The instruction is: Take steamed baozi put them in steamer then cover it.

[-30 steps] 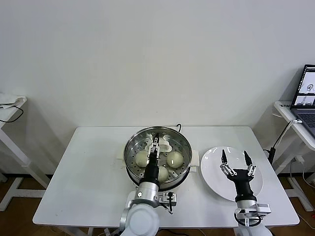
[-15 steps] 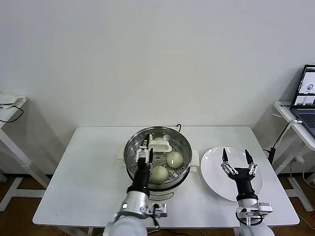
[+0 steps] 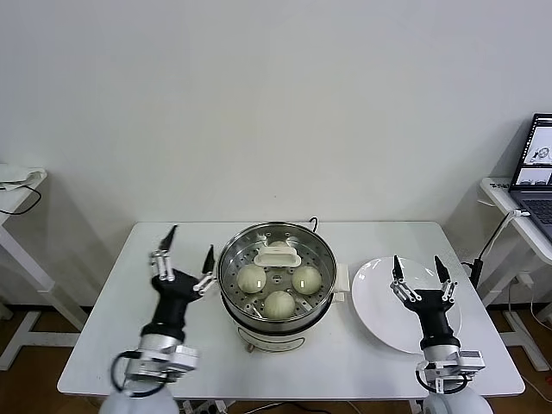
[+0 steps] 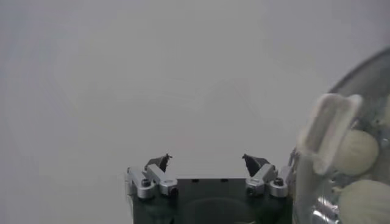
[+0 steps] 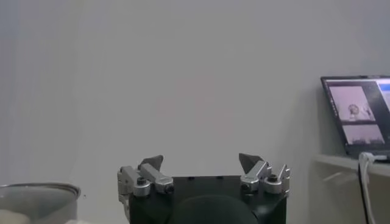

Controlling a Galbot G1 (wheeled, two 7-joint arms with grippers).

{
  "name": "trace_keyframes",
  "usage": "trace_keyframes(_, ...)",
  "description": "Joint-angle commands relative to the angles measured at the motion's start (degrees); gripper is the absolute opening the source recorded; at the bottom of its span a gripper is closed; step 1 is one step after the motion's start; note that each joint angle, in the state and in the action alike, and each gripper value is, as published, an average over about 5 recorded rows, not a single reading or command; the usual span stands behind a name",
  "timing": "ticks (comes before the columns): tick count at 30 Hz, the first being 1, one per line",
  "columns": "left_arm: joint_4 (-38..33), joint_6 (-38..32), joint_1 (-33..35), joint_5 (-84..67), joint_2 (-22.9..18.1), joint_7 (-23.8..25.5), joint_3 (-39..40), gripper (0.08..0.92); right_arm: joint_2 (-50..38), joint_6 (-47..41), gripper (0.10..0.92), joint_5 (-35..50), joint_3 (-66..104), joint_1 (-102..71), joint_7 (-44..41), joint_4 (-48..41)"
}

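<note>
The shiny steamer stands mid-table. The clear glass cover rests on it, its white handle up top. Three cream baozi show through the glass. My left gripper is open and empty, raised over the table just left of the steamer. In the left wrist view that gripper faces bare table, with the cover's handle and a baozi beside it. My right gripper hovers open and empty over the white plate; in the right wrist view the right gripper holds nothing.
The white plate lies bare to the right of the steamer. A laptop sits on a side table at far right, with a cable hanging by it. Another side table stands at far left. The steamer's rim edges the right wrist view.
My left gripper has let go of the cover's handle and swung left, away from above the steamer to the table beside it. The right gripper has barely shifted.
</note>
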Motion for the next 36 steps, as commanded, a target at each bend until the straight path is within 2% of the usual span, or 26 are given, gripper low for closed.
trace_keyframes(1, 4.82, -15.50, 6.63, -26.34, -3.17, -1.88, -14.78, 0.823, -0.31, -3.10, 0.823, -1.11, 0.61, -0.65, -0.11, 3.54)
trace_keyframes(14, 5.05, -15.23, 7.72, -28.02, -3.14, 0.55, -13.86, 0.823, -0.34, -3.80, 0.823, 0.33, 0.94, -0.30, -0.89, 3.41)
trace_keyframes(36, 4.55, -14.95, 8.22, -27.81, -2.61, 1.61, -13.55, 0.823, -0.25, -5.03, 0.823, 0.13, 0.78, -0.35, -0.98, 3.61)
